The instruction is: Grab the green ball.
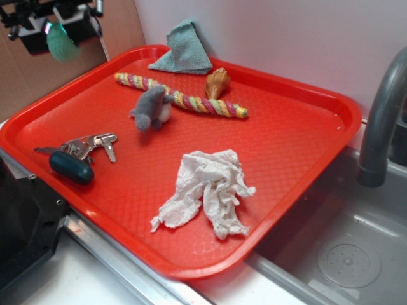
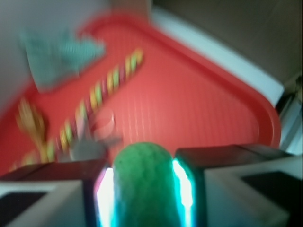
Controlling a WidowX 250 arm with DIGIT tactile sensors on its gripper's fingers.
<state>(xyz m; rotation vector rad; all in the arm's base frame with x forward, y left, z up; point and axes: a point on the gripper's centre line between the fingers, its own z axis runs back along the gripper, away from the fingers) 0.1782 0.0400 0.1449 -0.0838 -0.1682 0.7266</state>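
Claw [image 2: 144,189]: pinching the green ball [image 2: 142,182], raised above the red tray's [image 1: 305,165] far-left corner.
Ball: seemingly light, matte, grippy; held across its middle.

We find no readable text, label, brand, number or sign in either view. The red tray [image 1: 305,159] shows only a plain molded grid pattern, and the keys [image 1: 89,147] are too small to show any stamp. The wrist view is too blurred for us to read anything.
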